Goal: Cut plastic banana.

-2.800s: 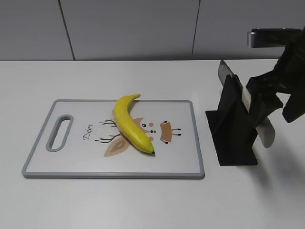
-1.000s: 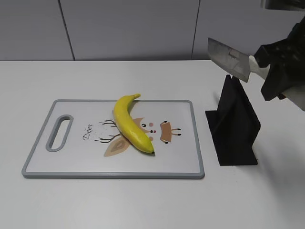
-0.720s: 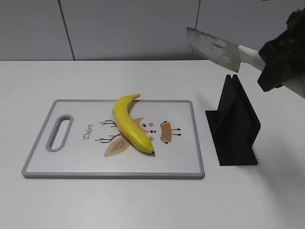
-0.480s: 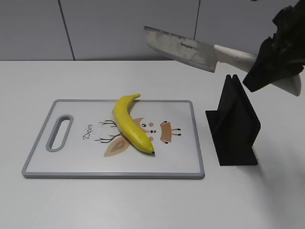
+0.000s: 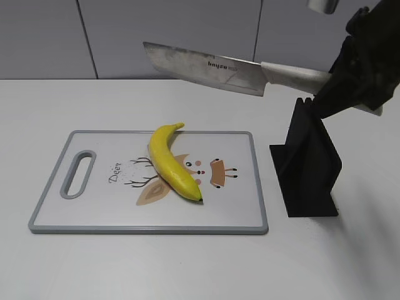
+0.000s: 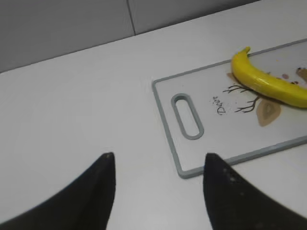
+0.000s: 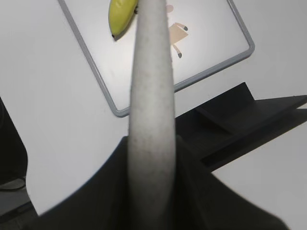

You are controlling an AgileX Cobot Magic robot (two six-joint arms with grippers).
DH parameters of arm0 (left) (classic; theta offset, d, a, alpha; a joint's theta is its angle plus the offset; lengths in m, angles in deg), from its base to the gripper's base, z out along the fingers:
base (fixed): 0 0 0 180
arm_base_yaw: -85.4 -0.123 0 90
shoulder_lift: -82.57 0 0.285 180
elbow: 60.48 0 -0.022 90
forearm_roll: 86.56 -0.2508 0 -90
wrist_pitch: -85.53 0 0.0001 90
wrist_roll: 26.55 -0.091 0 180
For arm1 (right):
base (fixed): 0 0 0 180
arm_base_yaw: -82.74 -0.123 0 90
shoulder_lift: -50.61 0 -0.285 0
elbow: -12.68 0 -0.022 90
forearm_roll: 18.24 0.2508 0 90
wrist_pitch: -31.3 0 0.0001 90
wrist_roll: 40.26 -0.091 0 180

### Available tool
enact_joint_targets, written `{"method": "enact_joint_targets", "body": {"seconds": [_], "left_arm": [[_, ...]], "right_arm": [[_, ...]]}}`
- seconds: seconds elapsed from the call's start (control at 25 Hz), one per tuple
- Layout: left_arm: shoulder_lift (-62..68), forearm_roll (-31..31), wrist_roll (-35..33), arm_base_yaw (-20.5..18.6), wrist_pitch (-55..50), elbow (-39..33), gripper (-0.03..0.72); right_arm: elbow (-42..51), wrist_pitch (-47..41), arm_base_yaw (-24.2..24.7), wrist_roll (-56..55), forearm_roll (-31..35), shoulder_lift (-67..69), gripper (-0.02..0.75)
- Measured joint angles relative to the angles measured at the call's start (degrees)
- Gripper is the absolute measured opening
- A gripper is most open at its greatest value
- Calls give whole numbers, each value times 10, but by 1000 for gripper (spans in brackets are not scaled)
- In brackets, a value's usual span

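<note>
Right tool (image 5: 350,87) is clamped on the cleaver (image 5: 206,65) by its pale handle, blade carried high and well clear of the black knife stand (image 5: 306,165) near the table's right edge. Plastic banana (image 5: 172,161) lies diagonally mid cutting board (image 5: 56,212), at table centre, untouched: it's flat and stable for a chop. Left tool (image 6: 158,191) is spread, hovering over bare table (image 6: 72,105) toward the left edge, out of the blade path.

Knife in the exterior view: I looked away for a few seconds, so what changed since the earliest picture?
The right gripper drew the knife out of the black stand and swung it left, above the cutting board. The banana stayed put.
</note>
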Motion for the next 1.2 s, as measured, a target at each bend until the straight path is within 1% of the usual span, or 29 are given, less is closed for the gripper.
{"method": "enact_joint_targets", "body": {"seconds": [0.12,0.2,0.36,0.48,0.56,0.68,0.84,0.92,1.08,1.2], "left_arm": [[74,36,-66,8,32,20,557],[120,50,-112,25,39,37,555],[222,57,-186,65,46,84,552],[304,58,-233,90,55,127,552],[358,60,-263,100,56,160,551],[446,79,-326,104,57,209,544],[552,148,-447,105,26,286,541],[597,176,-505,112,8,323,536],[678,189,-569,128,-3,381,533],[726,190,-591,141,-8,404,527]], "right_arm": [[-7,0,0,24,-4,19,179],[-18,0,0,36,-4,34,179],[-61,-6,0,55,-6,79,179],[-89,-19,0,121,-7,111,179],[-104,-23,0,172,-7,127,179],[-122,-24,0,198,-9,149,179],[-140,-24,0,237,-9,174,179],[-149,-23,0,247,-8,187,179],[-157,-20,0,265,1,205,179],[-158,-12,0,283,18,215,179]]}}
